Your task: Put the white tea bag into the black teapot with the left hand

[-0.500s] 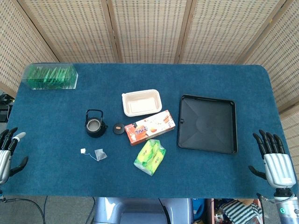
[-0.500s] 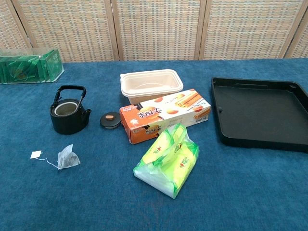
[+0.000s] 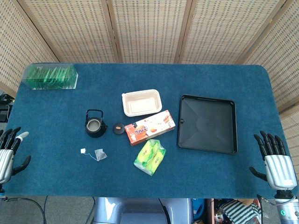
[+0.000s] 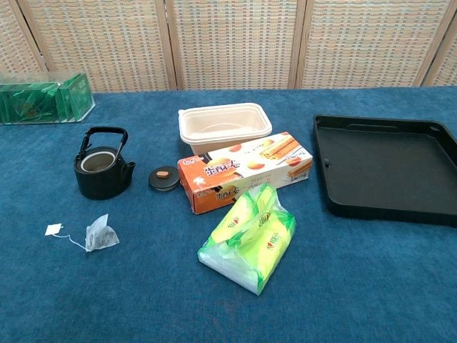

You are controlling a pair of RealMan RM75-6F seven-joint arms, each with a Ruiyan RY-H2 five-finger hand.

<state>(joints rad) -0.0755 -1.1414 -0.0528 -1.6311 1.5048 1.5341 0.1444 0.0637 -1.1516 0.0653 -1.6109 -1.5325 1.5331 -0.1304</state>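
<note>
The white tea bag [image 3: 100,154] [image 4: 101,234] lies flat on the blue cloth, its string running left to a small paper tag [image 3: 82,150] [image 4: 53,229]. Just behind it stands the black teapot [image 3: 94,124] [image 4: 103,170], lid off, handle upright. Its round lid [image 3: 118,128] [image 4: 164,178] rests on the cloth to the right. My left hand [image 3: 8,155] hovers open at the table's left front edge, well left of the tea bag. At the right front corner my right hand [image 3: 274,161] is open too. Neither hand shows in the chest view.
A cream food container [image 3: 141,102], an orange snack box [image 3: 150,127], a green-yellow packet [image 3: 150,157] and a black tray [image 3: 207,123] fill the middle and right. A clear box of green sachets [image 3: 51,76] sits at the back left.
Both hands have barely moved. The objects lie where they were.
</note>
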